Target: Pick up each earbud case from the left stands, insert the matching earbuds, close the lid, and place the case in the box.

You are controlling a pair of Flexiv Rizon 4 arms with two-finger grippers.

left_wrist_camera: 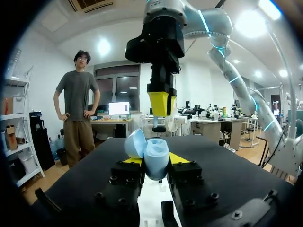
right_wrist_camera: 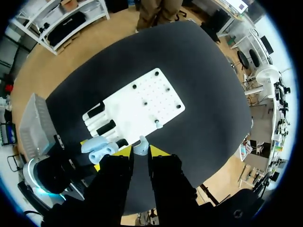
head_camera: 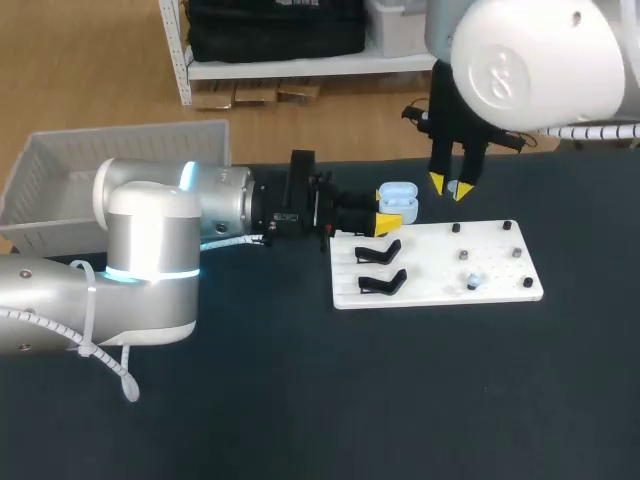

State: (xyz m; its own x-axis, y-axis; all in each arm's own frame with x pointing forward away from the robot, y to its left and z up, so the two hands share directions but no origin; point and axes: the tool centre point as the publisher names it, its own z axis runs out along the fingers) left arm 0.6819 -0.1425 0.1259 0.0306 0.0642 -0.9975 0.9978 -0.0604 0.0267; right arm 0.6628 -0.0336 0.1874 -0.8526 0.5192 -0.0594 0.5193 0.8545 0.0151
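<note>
Two loads: left gripper (left_wrist_camera: 155, 161) clamps the open earbud case (head_camera: 399, 198); right gripper (right_wrist_camera: 141, 152) pinches an earbud (right_wrist_camera: 140, 145).

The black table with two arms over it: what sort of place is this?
Probably a robotics lab bench: two robot arms reach over the table, the left gripper holds an open earbud case, the right gripper an earbud, beside a white board of stands.

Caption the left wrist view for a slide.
Left gripper holds the open earbud case; right gripper hangs above it, pinching an earbud.
</note>
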